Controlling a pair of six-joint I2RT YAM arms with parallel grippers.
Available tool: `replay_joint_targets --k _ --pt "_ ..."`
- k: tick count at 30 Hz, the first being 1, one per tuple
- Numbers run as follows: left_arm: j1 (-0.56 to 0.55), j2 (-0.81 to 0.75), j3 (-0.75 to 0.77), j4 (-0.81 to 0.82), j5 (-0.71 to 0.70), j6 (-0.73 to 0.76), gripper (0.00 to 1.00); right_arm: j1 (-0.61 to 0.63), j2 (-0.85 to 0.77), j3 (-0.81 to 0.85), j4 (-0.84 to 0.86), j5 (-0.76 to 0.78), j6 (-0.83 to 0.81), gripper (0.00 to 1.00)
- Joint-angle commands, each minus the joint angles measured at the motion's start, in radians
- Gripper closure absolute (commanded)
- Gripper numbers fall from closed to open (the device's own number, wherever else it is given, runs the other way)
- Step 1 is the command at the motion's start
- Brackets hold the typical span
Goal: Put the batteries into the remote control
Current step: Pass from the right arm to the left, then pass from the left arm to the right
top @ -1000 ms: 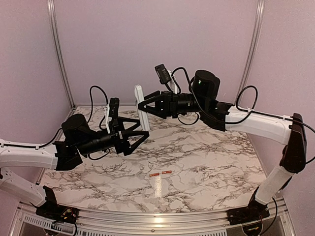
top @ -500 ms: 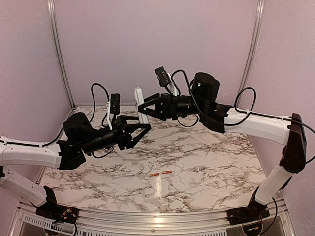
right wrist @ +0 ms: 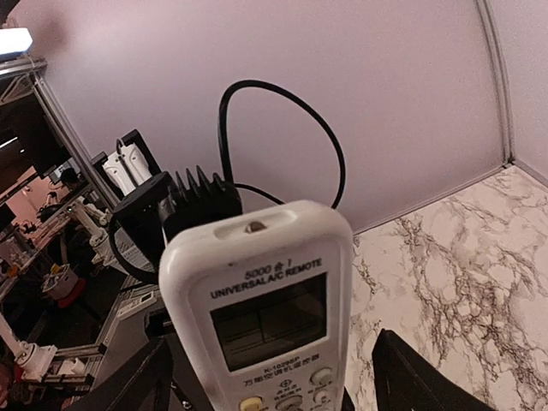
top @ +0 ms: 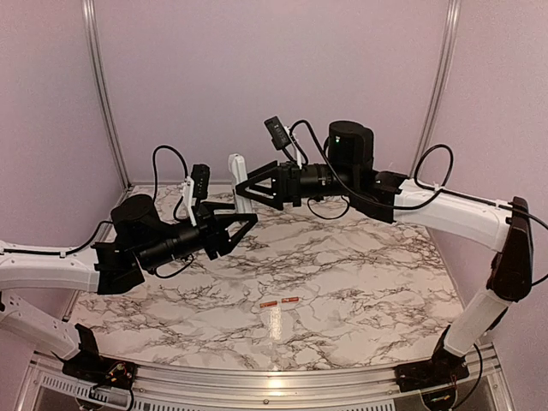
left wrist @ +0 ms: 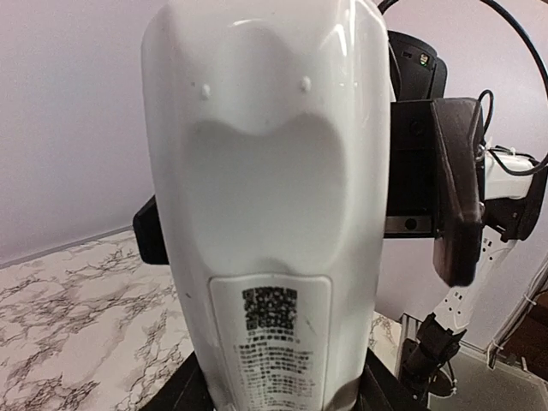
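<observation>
Mid-frame, the left gripper [top: 240, 227] clamps the upright white remote control [top: 241, 181]; the right gripper [top: 248, 186] jaws stand open around it; two batteries [top: 268, 304] lie on the marble table [top: 368, 274], lower centre

Your left gripper [top: 244, 224] has drawn its jaws in from a wide spread, and they now press on both sides of the remote control's [top: 235, 171] lower end. Your right gripper [top: 240, 188], which was clamped on the remote control's middle, has let its jaws out, so a gap now shows beside it. The remote control itself has drifted slightly toward your left side.
</observation>
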Motion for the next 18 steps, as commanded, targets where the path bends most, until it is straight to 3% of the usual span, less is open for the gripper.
replay_joint_targets --k 1,6,18 --pt "-0.001 -0.060 0.037 -0.183 -0.174 0.097 0.73 0.006 -0.038 0.090 -0.300 0.210 -0.101 0.21" --pt "-0.001 -0.055 0.058 -0.305 -0.266 0.132 0.75 0.006 -0.041 0.127 -0.447 0.361 -0.124 0.23" --pt "-0.032 0.026 0.119 -0.442 -0.363 0.137 0.78 0.006 0.029 0.188 -0.516 0.336 -0.101 0.27"
